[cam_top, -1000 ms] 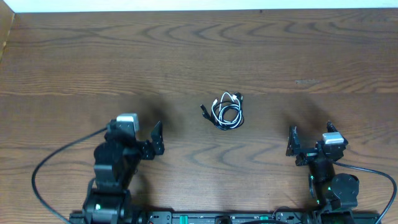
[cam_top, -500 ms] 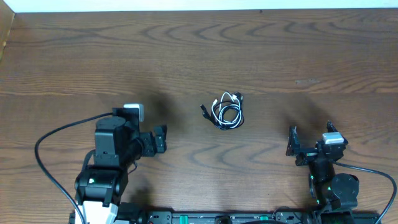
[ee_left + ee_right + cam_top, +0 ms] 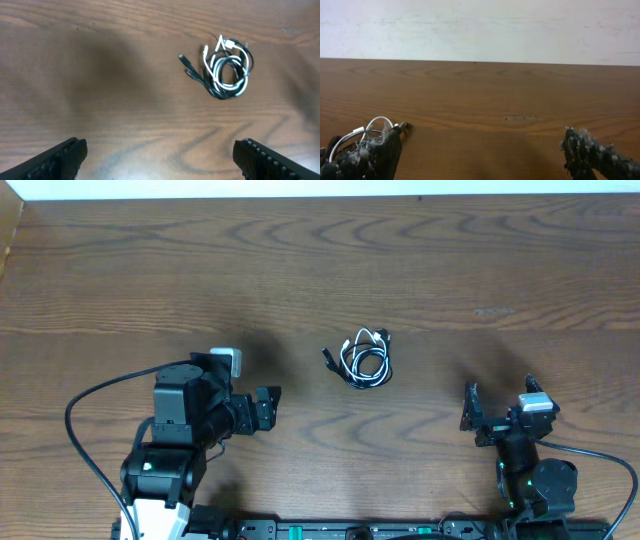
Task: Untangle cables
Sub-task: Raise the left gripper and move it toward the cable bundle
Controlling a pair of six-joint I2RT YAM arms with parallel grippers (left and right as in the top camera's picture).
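Note:
The cables (image 3: pixel 365 358) lie in one small tangled coil mid-table, a black cord and a white cord looped together with small plug ends sticking out. The left wrist view has the cables (image 3: pixel 225 72) at upper right, well ahead of my left gripper (image 3: pixel 160 152), which is open and empty. From overhead, my left gripper (image 3: pixel 268 410) sits to the coil's lower left, apart from it. My right gripper (image 3: pixel 497 405) rests open and empty at the coil's lower right. In the right wrist view, a white loop of the cables (image 3: pixel 355 136) peeks past the left finger of my right gripper (image 3: pixel 480 155).
Bare wooden table (image 3: pixel 480 260) all around the coil. A thick black arm wire (image 3: pixel 75 430) loops out to the left of the left arm. A white wall (image 3: pixel 480 25) runs behind the table's far edge.
My left arm has swung and reached rightward, bringing its open gripper closer to the coil. The right arm and the cables have not moved.

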